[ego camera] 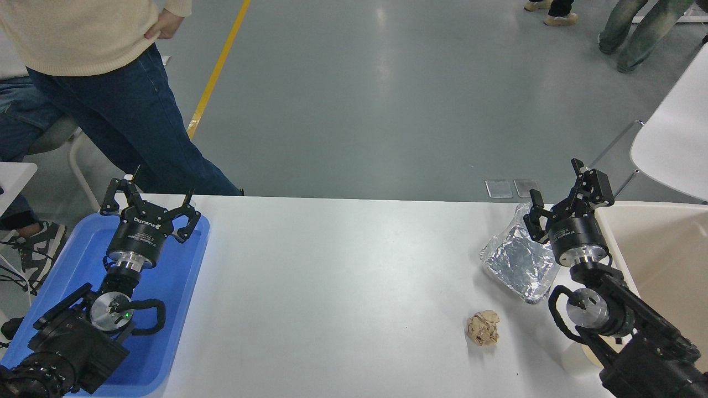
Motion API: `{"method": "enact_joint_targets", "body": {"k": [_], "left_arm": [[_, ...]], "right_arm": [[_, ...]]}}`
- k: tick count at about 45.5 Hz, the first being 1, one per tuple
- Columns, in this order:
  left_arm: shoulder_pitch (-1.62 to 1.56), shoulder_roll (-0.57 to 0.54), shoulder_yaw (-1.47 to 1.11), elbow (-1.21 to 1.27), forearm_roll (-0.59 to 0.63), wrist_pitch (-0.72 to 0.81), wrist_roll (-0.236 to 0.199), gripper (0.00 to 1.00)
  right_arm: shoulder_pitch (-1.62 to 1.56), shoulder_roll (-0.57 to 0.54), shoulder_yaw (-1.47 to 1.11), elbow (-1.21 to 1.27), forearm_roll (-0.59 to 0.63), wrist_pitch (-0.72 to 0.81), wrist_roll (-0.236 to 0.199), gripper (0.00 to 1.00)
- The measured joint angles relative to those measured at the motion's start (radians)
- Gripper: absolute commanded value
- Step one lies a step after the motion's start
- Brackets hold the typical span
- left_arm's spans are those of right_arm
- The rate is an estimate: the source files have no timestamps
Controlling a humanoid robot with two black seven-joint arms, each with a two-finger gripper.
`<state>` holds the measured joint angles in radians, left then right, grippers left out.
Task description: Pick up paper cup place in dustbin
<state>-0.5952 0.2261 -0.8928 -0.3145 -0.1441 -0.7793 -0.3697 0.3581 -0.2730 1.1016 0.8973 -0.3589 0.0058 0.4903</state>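
White table [343,287] — tray [177,276], foil [517,265], wad [483,328]

A robotics lab or industrial test hall is showing here. A wide, glossy grey poured floor [387,99] is stretching away, with a yellow painted lane line [218,66] running diagonally across it, as in a factory space. A plain white rectangular work table [332,298] is standing in the foreground, with another white tabletop [672,143] at the left edge. People in jeans and sneakers are standing around, one in a cream knitted sweater [83,33] beside the table's far left corner.
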Motion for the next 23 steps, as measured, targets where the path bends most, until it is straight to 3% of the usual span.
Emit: {"method": "enact_joint_targets", "body": {"k": [23], "left_arm": [[0.0,0.0,0.0,0.0,0.0,0.0,-0.001,1.0]], "right_arm": [[0.0,-0.003,0.005,-0.001,0.0,-0.002,0.0,1.0]]}}
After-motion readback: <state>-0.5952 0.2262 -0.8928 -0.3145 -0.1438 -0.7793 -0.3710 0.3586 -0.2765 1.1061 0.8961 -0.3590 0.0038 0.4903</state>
